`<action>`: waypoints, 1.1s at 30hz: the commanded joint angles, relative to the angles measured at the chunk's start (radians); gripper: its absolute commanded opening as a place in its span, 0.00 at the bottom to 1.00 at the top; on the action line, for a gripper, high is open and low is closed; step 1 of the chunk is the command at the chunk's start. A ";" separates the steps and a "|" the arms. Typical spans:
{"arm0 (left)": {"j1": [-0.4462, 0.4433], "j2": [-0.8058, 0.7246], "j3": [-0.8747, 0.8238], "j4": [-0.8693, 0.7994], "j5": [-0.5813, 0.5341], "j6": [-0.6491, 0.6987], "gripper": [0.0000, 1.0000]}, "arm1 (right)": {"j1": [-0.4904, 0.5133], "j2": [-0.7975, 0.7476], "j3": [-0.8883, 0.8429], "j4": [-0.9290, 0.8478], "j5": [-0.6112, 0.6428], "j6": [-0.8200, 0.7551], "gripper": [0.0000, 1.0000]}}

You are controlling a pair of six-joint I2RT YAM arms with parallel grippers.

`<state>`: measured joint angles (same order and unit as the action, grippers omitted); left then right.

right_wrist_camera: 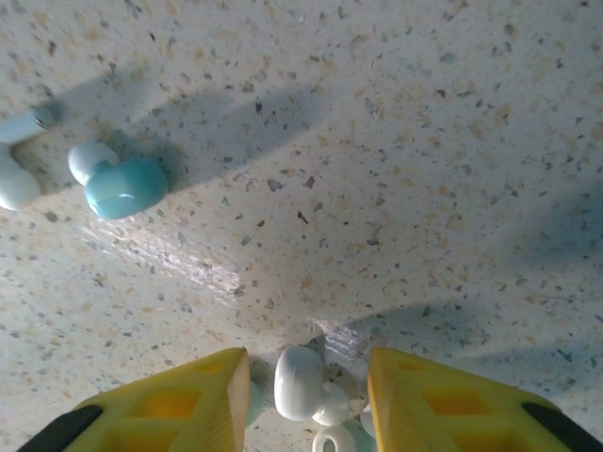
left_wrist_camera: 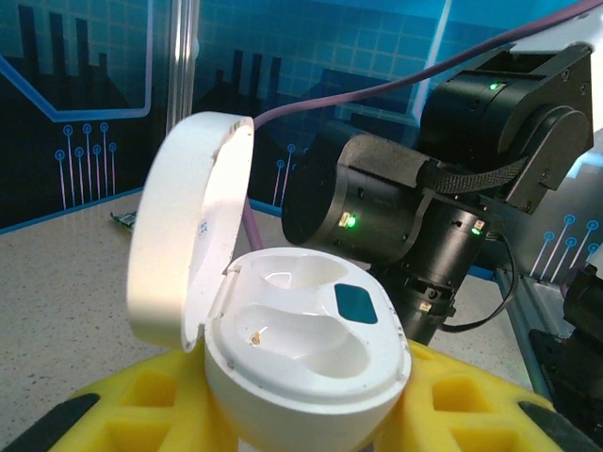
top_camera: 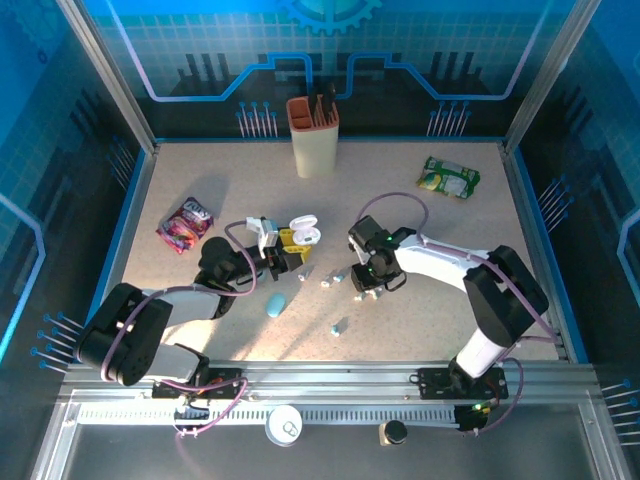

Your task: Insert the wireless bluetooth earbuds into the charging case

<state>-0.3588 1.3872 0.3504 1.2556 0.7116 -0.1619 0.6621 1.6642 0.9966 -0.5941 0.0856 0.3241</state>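
My left gripper [top_camera: 292,246] is shut on the white charging case [top_camera: 305,232], held off the table with its lid flipped open. In the left wrist view the case [left_wrist_camera: 301,348] sits between the yellow fingers [left_wrist_camera: 471,405], and both wells are empty. My right gripper [top_camera: 363,284] points down at the table. Its yellow fingers [right_wrist_camera: 170,405] stand either side of a white earbud [right_wrist_camera: 301,381], with a gap on each side. A second bud's ring tip [right_wrist_camera: 330,440] lies just below the white earbud. A pale blue earbud [right_wrist_camera: 118,185] and a white one [right_wrist_camera: 13,181] lie further left.
A pale blue pebble-shaped case [top_camera: 275,302] and a loose blue bud [top_camera: 340,327] lie near the front. A beige tool holder [top_camera: 313,140] stands at the back, a purple snack bag [top_camera: 186,222] at the left, and a green packet [top_camera: 448,178] at the back right.
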 commanded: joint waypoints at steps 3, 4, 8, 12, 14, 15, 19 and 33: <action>0.010 -0.033 0.014 -0.014 -0.001 0.045 0.35 | 0.028 0.052 0.044 -0.094 0.065 -0.023 0.35; 0.010 -0.041 0.013 -0.031 -0.003 0.056 0.35 | 0.031 0.058 0.047 -0.097 0.063 -0.022 0.34; 0.010 -0.063 0.013 -0.069 -0.004 0.074 0.35 | 0.033 0.072 0.047 -0.092 0.058 -0.016 0.28; 0.011 -0.068 0.008 -0.069 -0.005 0.071 0.35 | 0.033 0.073 0.048 -0.085 0.057 -0.012 0.26; 0.010 -0.068 0.003 -0.068 -0.006 0.071 0.35 | 0.033 0.067 0.051 -0.084 0.069 -0.011 0.24; 0.010 -0.068 0.002 -0.069 -0.007 0.071 0.35 | 0.033 0.063 0.053 -0.084 0.075 -0.011 0.24; 0.011 -0.068 0.000 -0.061 -0.008 0.069 0.35 | 0.011 0.056 0.067 -0.080 0.096 -0.025 0.23; 0.011 -0.079 -0.015 -0.062 -0.009 0.069 0.35 | -0.098 0.140 0.167 -0.064 0.053 -0.099 0.25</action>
<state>-0.3588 1.3392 0.3504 1.1786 0.7116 -0.1207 0.5621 1.8091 1.1439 -0.6292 0.1551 0.2462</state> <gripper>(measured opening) 0.358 0.242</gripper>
